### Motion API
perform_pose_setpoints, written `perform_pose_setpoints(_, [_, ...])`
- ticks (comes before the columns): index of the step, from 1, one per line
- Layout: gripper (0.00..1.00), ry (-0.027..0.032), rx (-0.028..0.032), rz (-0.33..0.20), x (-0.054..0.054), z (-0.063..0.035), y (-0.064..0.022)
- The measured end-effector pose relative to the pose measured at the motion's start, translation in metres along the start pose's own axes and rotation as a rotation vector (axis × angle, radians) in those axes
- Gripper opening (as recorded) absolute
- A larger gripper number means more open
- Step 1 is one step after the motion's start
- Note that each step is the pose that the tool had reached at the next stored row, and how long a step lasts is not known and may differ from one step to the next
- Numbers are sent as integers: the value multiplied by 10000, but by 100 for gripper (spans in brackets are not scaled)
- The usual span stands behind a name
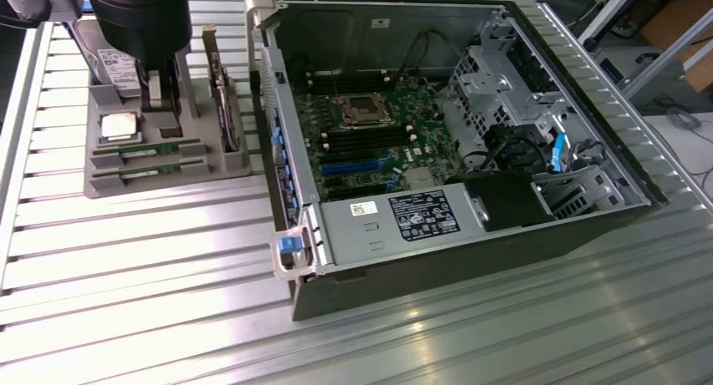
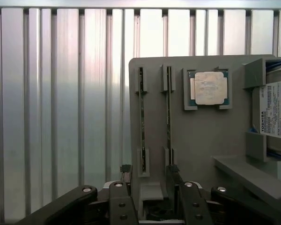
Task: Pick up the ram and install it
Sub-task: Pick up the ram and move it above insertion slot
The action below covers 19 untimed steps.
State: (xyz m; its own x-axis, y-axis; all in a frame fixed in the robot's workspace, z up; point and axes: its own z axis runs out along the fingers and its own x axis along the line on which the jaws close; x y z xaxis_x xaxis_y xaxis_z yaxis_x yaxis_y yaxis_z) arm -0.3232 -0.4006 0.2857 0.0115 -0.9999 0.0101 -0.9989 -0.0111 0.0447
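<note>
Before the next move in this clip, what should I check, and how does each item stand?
1. Gripper open, nothing held: ok.
2. Outer RAM stick seated in the grey holder: ok.
3. Inner RAM stick, nearer the processor, seated: ok.
4. Gripper centred over one stick: cannot tell; it sits near the sticks' ends.
5. Computer case open: ok.
6. Motherboard memory slots free: ok, they look empty.
</note>
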Motion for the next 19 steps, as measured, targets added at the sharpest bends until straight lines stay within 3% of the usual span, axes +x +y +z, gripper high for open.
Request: perform_pose_setpoints(19, [42,50,-1,3,-1,77,-3])
